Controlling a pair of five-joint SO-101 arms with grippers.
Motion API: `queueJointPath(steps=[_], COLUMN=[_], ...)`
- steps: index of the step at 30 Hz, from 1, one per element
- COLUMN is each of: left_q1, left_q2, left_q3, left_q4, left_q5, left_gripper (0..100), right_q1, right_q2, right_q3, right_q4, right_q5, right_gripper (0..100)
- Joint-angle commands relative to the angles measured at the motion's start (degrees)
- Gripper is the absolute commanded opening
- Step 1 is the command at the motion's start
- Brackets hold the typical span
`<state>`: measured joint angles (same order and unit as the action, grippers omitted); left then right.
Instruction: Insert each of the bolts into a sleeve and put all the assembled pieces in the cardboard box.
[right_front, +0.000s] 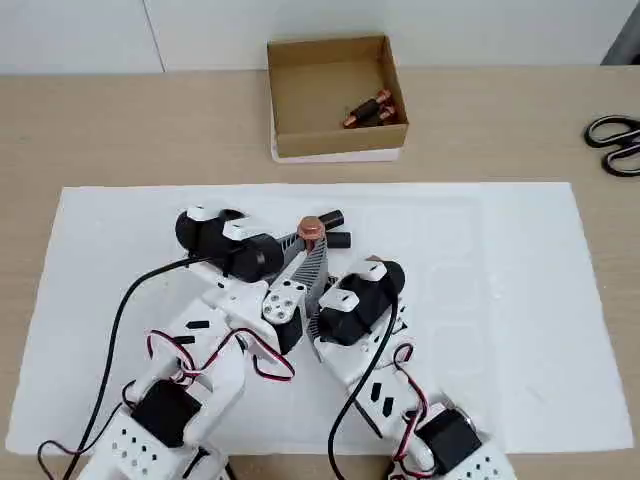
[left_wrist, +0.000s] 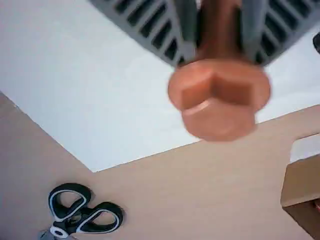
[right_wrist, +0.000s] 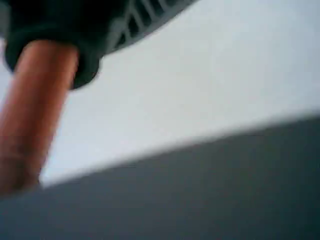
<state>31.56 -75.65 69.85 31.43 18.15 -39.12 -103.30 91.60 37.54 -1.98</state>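
A copper bolt (left_wrist: 218, 95) with a hex head is clamped by its shaft between the grey ribbed fingers of my left gripper (left_wrist: 217, 30). In the high view the bolt head (right_front: 310, 229) is at the middle of the white mat, where both grippers meet. My right gripper (right_wrist: 65, 60) is shut on a black sleeve (right_wrist: 50, 30), and the bolt's copper shaft (right_wrist: 35, 115) enters that sleeve. Two black sleeve ends (right_front: 332, 218) (right_front: 340, 240) show just right of the bolt head. The cardboard box (right_front: 290, 95) stands at the back with assembled pieces (right_front: 369, 108) inside.
A white mat (right_front: 500, 300) covers the wooden table. Black-handled scissors (right_front: 615, 140) lie off the mat at the far right, also in the left wrist view as scissors (left_wrist: 82, 212). Cables trail from both arms near the front edge.
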Motion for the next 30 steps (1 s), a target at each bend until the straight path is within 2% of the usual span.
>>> queueJointPath(steps=[1,30], left_q1=[0.4,0.2], left_q2=[-0.9,-1.0], left_q3=[-0.2,1.0], left_q4=[-1.3,3.5], left_q5=[0.1,0.4], left_gripper=[1,1], right_q1=[-0.3,-0.2], right_q2=[-0.7,-0.7], right_q3=[-0.5,-0.4], right_q4=[-1.6,-3.6], right_q5=[-0.5,-0.5], right_gripper=[0.4,0.4])
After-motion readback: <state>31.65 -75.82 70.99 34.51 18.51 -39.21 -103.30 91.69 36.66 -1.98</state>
